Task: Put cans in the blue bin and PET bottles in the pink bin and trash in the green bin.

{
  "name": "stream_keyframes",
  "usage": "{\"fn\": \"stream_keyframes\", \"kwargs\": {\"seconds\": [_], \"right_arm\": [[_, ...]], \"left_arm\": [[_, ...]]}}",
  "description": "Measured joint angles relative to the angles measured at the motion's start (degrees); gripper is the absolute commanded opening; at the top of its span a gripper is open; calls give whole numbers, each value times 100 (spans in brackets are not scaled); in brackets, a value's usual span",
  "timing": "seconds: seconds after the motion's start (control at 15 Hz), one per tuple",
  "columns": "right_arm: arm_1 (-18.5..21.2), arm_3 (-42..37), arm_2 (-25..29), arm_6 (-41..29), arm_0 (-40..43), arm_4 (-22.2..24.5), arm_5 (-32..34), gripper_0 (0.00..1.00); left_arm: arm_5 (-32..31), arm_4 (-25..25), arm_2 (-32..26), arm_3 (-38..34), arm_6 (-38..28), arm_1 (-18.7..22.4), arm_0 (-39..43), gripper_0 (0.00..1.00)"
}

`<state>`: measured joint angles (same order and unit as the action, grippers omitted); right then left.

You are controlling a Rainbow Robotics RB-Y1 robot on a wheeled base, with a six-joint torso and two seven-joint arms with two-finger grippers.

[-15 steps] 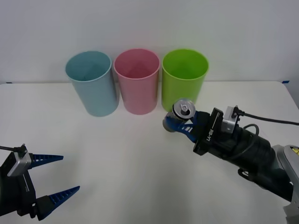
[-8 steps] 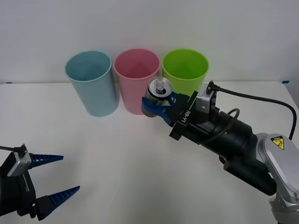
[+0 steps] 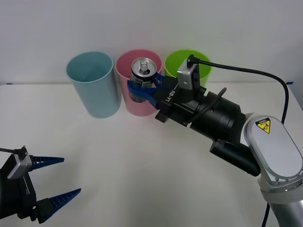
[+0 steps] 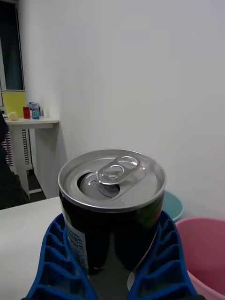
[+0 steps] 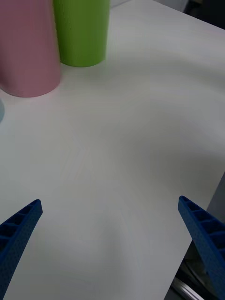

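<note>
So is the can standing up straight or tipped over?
Upright. The can sits with its silver pull-tab top facing up, held off the table between the right gripper's blue fingers, in front of the pink bin.

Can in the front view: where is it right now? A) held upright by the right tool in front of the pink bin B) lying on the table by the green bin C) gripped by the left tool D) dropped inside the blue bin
A: the right tool is shut on the can, which stands upright, pull tab up, in front of the pink bin; the blue bin is one place to the left.
</note>
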<state>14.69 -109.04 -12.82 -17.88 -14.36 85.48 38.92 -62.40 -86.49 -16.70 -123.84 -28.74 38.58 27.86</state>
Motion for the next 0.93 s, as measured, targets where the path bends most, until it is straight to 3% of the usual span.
{"fn": "stream_keyframes", "kwargs": {"seconds": [0.4,0.93], "right_arm": [[-136,122,-581,-1122,-515,1174,-830,0],[-784,1401,-700,-1086,-1363,1671,-1149,0]], "left_arm": [[0,0,0,0,0,0,0,100],[0,0,0,0,0,0,0,100]]}}
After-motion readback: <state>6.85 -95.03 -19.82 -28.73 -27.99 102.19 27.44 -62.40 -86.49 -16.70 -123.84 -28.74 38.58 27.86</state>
